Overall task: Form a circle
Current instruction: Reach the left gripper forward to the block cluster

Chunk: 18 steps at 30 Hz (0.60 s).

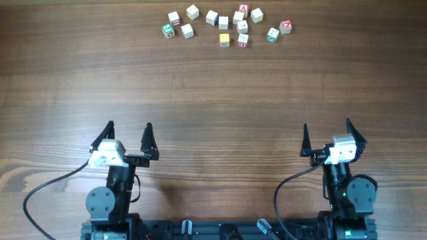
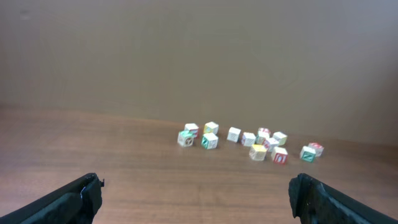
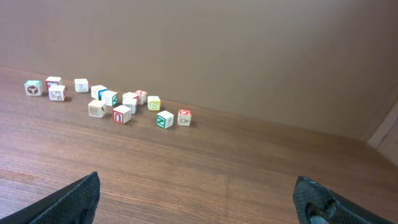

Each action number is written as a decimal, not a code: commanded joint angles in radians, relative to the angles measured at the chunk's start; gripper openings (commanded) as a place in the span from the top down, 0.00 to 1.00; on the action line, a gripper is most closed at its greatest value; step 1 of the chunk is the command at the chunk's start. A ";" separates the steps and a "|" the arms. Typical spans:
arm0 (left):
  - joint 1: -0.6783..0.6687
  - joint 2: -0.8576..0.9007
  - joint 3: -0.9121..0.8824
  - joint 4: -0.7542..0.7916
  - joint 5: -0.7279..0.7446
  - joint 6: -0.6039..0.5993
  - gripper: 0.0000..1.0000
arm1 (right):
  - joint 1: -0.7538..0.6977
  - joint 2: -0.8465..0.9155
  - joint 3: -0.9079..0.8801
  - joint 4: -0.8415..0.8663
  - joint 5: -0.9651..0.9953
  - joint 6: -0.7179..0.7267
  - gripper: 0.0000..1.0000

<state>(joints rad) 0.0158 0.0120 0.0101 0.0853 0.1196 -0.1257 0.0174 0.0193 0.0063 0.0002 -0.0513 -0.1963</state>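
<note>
I see my left gripper [image 1: 129, 127] and right gripper [image 1: 327, 127] both released, well apart from the scattered letter cubes [image 1: 223, 23] on the worktop [image 1: 213, 100].

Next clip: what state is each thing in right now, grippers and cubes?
left gripper: open, empty, near its base, far from the cubes.
right gripper: open, empty, near its base too.
letter cubes: scattered in a loose band, no ring formed.
yellow cube: lying flat at the band's near edge.
</note>
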 commanded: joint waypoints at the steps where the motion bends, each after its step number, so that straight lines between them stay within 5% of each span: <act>1: 0.003 -0.006 -0.004 0.026 0.080 -0.014 0.00 | 0.002 -0.008 -0.001 0.002 0.005 -0.011 0.00; 10: 0.003 0.073 0.298 -0.174 0.179 -0.062 0.00 | 0.002 -0.008 -0.001 0.002 0.005 -0.011 0.00; 18: 0.001 0.533 0.896 -0.477 0.177 -0.062 0.00 | 0.002 -0.008 -0.001 0.002 0.005 -0.011 0.01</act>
<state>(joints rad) 0.0158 0.3695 0.7002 -0.3233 0.2840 -0.1822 0.0174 0.0193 0.0063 -0.0006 -0.0513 -0.1967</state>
